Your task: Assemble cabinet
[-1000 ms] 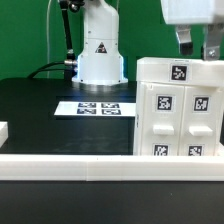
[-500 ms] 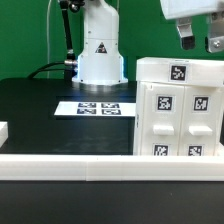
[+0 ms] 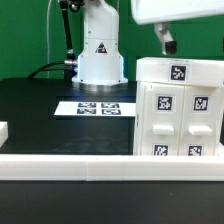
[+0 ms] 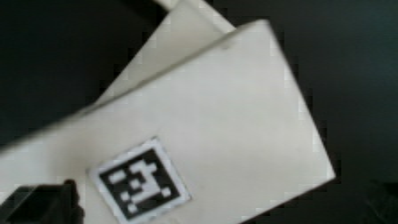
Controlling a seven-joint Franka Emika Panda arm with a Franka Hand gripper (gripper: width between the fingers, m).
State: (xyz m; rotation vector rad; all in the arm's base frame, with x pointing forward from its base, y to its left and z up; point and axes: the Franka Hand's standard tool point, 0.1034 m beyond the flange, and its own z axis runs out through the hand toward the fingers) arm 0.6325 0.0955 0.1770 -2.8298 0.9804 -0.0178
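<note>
The cabinet (image 3: 180, 110) is a large white box at the exterior view's right, standing upright. It has fiducial tags on its top and on the smaller front panels. My gripper (image 3: 178, 42) hangs just above the right part of the cabinet's top, not touching it. One dark finger (image 3: 165, 40) shows below the white hand; the other is hidden. In the wrist view the cabinet's tagged top face (image 4: 196, 130) fills the picture, blurred. One dark fingertip (image 4: 36, 200) shows at the edge, and nothing is held.
The arm's white base (image 3: 100, 50) stands at the back. The marker board (image 3: 100, 107) lies flat on the black table in front of it. A long low white border rail (image 3: 90, 165) runs along the front, with a small white piece (image 3: 3, 130) at the exterior view's far left.
The gripper has turned and moved a little up, staying above the cabinet's right part. The cabinet has not moved.
</note>
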